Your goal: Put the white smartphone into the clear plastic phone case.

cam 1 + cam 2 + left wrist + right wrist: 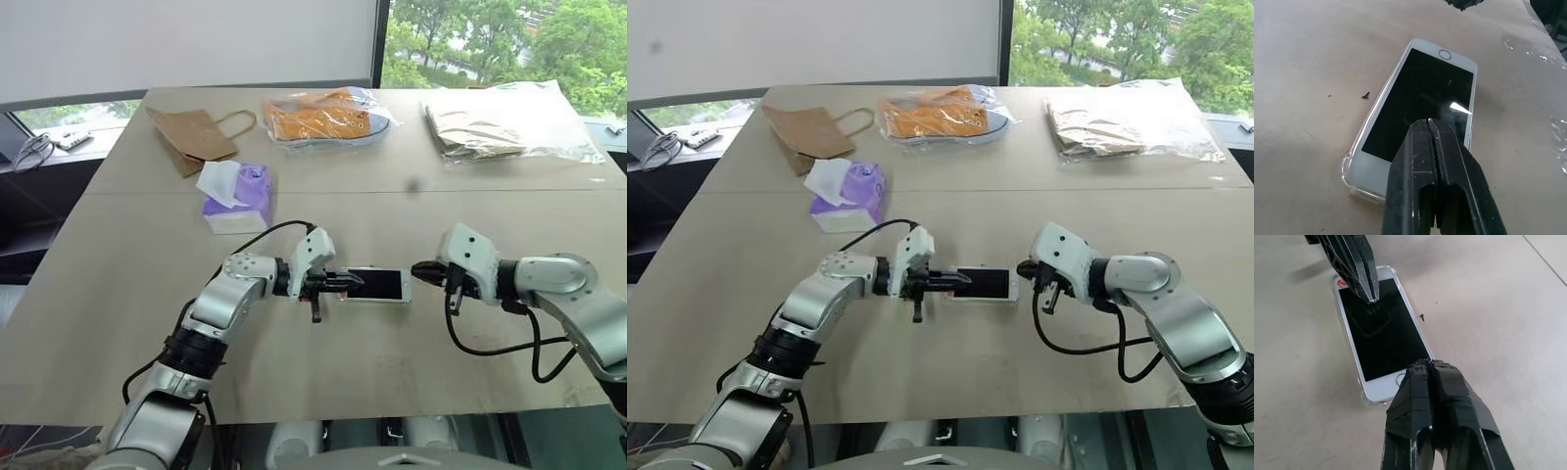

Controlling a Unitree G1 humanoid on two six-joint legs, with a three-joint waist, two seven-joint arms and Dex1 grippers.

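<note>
- We see the white smartphone (1420, 93) lying screen-up inside the clear plastic phone case (1354, 166) on the table (294, 372), approx. mid-table between our two grippers; case rim shows along the phone's edge and corners.
- Left gripper (1429, 122): fingers clenched together, empty, tips over the phone's black screen near one end; can't tell if they touch the glass.
- Right gripper (1422, 364): fingers pressed together, nothing grasped, tips just by the home-button end of the phone.
- The two grippers point at each other across the phone, left from one short end, right from the other.
- Farther back on the table: purple tissue pack (240, 201), brown paper bag (191, 135), orange item in a clear bag (323, 117), another clear bag w/ brown contents (500, 127).
- Small dark speck (1366, 95) on the table just beside the case.
</note>
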